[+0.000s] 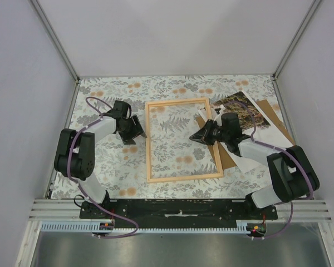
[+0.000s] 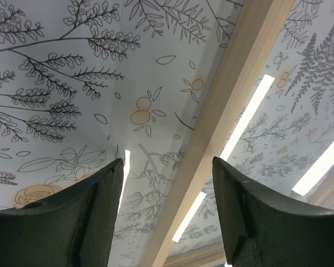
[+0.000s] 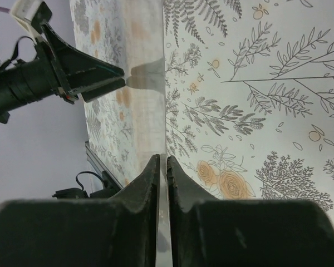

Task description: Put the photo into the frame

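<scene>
Paper photo [image 1: 246, 107] partly behind right arm [image 1: 256, 150]

A robot-lab test booth — plain white walls [image 1: 22, 83], aluminium corner posts [image 1: 55, 39], floral-papered table [image 1: 117, 167].

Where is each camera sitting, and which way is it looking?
Top camera: high behind the arms, looking down on the table, the frame and both arms.
Left wrist camera: on the left arm, looking down past the left gripper at the frame's wood.
Right wrist camera: on the right arm, looking over the right gripper towards the left gripper.
Shared: top and left wrist both see the frame.
</scene>
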{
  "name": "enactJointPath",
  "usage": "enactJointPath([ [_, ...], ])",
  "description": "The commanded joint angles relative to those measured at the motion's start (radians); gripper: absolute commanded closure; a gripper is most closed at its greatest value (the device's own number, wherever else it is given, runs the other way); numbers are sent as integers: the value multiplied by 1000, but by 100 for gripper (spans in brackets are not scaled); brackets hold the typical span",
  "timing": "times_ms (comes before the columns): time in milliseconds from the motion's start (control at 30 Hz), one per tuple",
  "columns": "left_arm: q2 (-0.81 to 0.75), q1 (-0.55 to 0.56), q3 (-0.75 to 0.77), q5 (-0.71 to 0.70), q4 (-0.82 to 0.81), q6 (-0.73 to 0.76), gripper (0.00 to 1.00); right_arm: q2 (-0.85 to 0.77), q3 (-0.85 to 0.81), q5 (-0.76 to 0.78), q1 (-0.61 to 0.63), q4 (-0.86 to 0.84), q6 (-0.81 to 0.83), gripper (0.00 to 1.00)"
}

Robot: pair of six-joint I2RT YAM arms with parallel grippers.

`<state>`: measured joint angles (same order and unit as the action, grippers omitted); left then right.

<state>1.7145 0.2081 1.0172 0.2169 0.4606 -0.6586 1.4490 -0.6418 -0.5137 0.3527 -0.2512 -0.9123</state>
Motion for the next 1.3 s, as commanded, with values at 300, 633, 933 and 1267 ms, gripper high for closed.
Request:
enactJointPath([
  [300,63,-3,99,-10,24,68,30,117,-65,-221,-12,-20,167,69],
  [633,99,4,126,2,32,82,31,154,-73,-361,-15,-95,135,68],
  [933,99,7,129,7,27,82,31,128,-120,-362,-11,-5,154,68],
  [1267,99,16,130,22,16,77,31,160,-180,-304,19,115,227,68],
])
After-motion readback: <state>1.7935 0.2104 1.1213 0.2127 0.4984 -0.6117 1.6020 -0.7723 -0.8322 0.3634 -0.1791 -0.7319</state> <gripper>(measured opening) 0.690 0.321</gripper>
